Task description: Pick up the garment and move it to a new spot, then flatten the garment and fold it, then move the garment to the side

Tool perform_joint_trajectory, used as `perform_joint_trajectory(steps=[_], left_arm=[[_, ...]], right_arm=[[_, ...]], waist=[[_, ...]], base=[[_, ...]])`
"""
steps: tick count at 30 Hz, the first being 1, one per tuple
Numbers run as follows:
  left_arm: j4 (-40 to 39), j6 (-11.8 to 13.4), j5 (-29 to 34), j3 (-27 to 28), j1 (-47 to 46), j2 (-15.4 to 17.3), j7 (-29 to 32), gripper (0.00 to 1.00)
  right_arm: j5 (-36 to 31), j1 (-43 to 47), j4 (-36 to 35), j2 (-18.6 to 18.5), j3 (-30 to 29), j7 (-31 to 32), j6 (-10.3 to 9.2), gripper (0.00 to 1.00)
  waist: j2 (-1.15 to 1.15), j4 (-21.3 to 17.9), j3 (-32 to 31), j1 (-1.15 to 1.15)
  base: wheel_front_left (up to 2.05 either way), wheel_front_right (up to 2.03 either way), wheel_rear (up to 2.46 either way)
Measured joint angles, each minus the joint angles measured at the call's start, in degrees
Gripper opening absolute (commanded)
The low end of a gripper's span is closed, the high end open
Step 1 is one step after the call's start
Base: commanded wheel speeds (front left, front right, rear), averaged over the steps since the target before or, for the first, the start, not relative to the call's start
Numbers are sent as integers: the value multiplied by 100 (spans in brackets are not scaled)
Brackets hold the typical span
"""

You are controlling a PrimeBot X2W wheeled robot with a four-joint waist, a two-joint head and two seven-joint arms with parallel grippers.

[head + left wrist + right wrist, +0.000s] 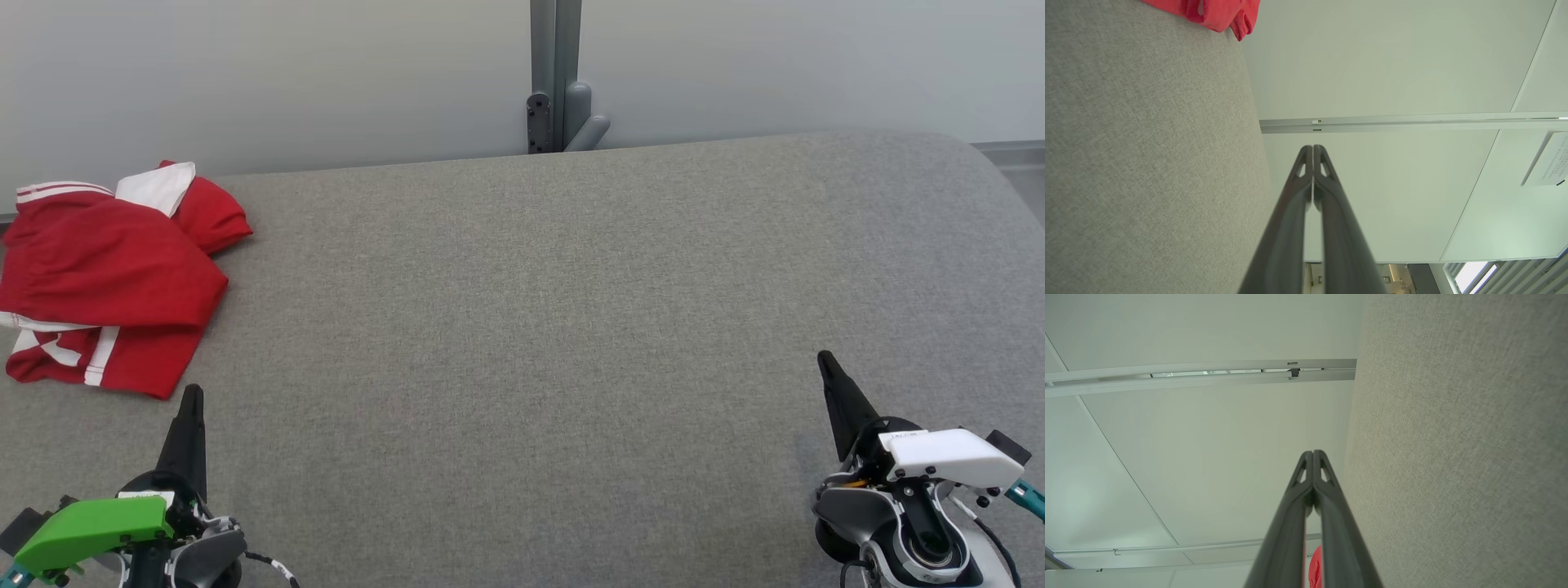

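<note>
both grippers clenched, garment at far left

the left gripper [193, 394] and right gripper [824, 359] are clenched on nothing. the red garment [106, 269] with white stripes lies on the left side of the grey padded surface [531, 327], cut off by the frame edge. the writing on a wall notice [1551, 159] is too small to read.

The garment [106, 269] is red with white trim. It lies loosely folded in a layered bundle at the far left of the grey fabric counter [531, 327], close to its back edge. Its left side runs out of the head view. A pair of thin white stripes edges its upper left, broader white bands cross its lower left corner, and a white panel shows at the top. Beside that panel a rounded red fold sticks out to the right.
</note>
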Motion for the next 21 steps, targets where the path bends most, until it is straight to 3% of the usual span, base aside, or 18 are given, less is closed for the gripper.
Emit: perform_joint_trajectory(steps=[12,13,21], left_arm=[[0,0,0,0,0,0,0,0],[15,2,0,-2,5,-2,0,100],[324,10,0,-69,276,-79,-43,100]], right_arm=[[0,0,0,0,0,0,0,0],[0,8,16,1,2,-1,0,100],[0,308,304,76,49,-30,-2,100]], waist=[[0,0,0,0],[0,0,0,0],[0,-1,1,0]], base=[[0,0,0],[0,0,0],[0,0,0]])
